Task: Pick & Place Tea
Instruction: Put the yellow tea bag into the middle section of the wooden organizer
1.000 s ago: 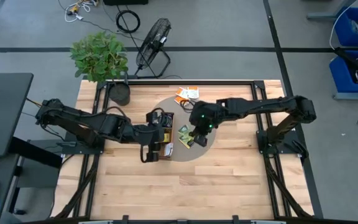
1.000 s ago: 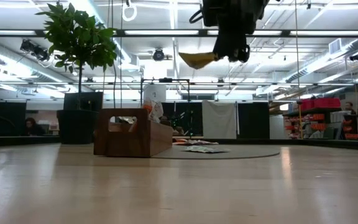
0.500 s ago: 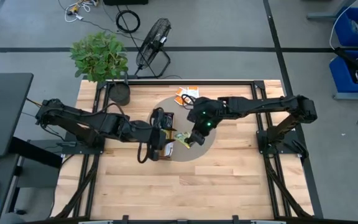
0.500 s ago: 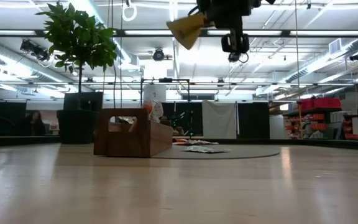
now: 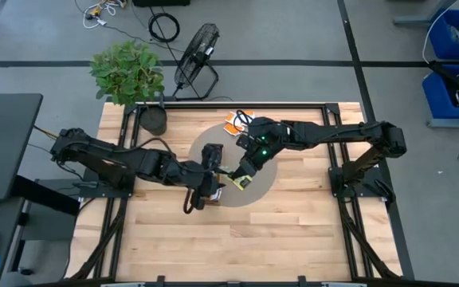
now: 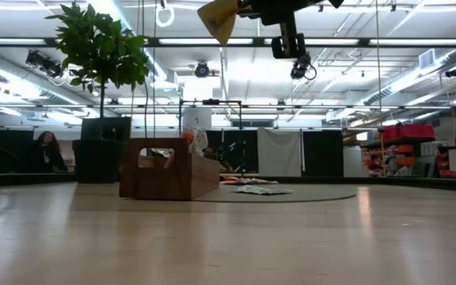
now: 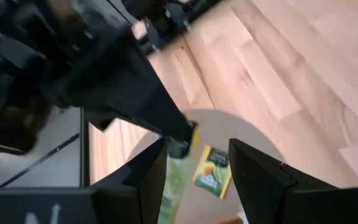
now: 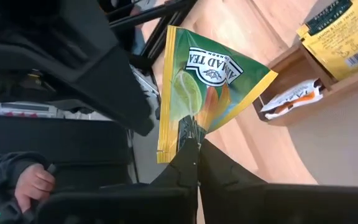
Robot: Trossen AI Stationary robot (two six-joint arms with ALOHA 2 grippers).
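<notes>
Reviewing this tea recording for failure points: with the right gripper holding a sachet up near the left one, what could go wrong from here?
1. The right gripper pinches the yellow-green sachet only at one edge, so it could swing or slip out.
2. The left gripper stands open right by it, high above the table; a mistimed release would probably drop the sachet outside the wooden tray.

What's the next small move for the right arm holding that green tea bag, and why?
Probably carry it a little further toward the wooden tray and lower it. The right gripper is shut on the yellow-green sachet, held high above the table in the low view. The left gripper is open close beside it, so go slowly.
</notes>
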